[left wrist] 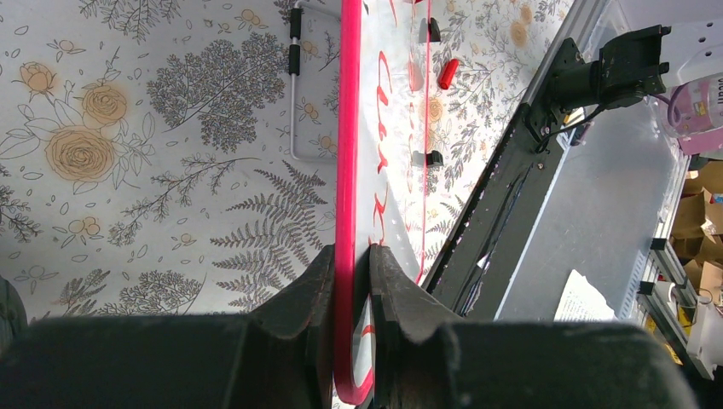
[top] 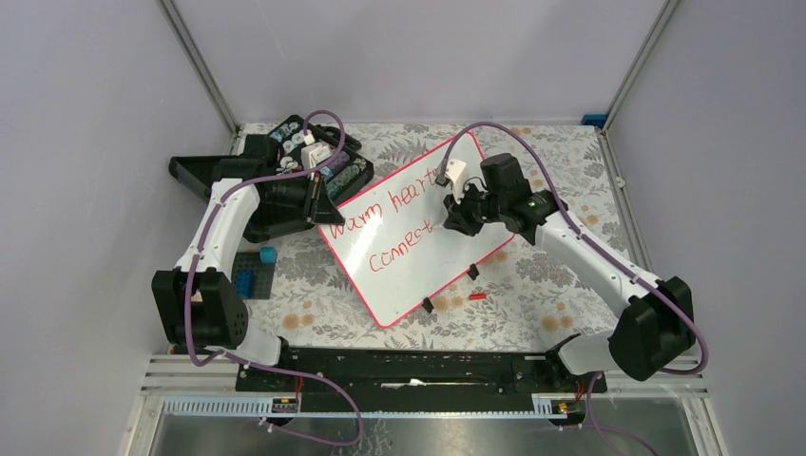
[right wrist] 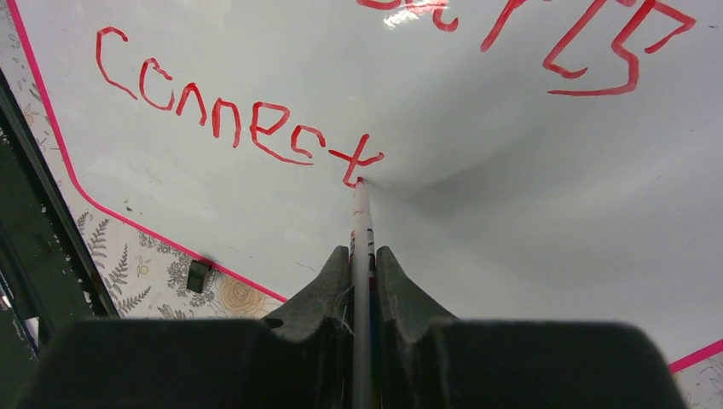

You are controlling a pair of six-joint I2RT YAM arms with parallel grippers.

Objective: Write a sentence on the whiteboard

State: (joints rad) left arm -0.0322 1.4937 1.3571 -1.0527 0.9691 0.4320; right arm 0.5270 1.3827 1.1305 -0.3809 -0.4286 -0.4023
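The whiteboard [top: 418,249] lies tilted on the floral table, pink-rimmed, with two black clips on its near edge. Red words "Warm hearts" and "connect" [top: 399,245] are on it in two lines. My left gripper [top: 318,201] is shut on the board's far-left rim [left wrist: 345,128], pink edge between the pads. My right gripper [top: 460,215] is shut on a white marker [right wrist: 361,234]. Its tip touches the foot of the last "t" of "connect" [right wrist: 239,119]. "hearts" is partly hidden under the right gripper in the top view.
A black open case [top: 285,171] with small items sits at the back left. A blue block [top: 259,271] lies by the left arm. A red marker cap [top: 478,296] lies near the board's front edge, also in the left wrist view [left wrist: 448,72]. Black rail [top: 409,370] along the near edge.
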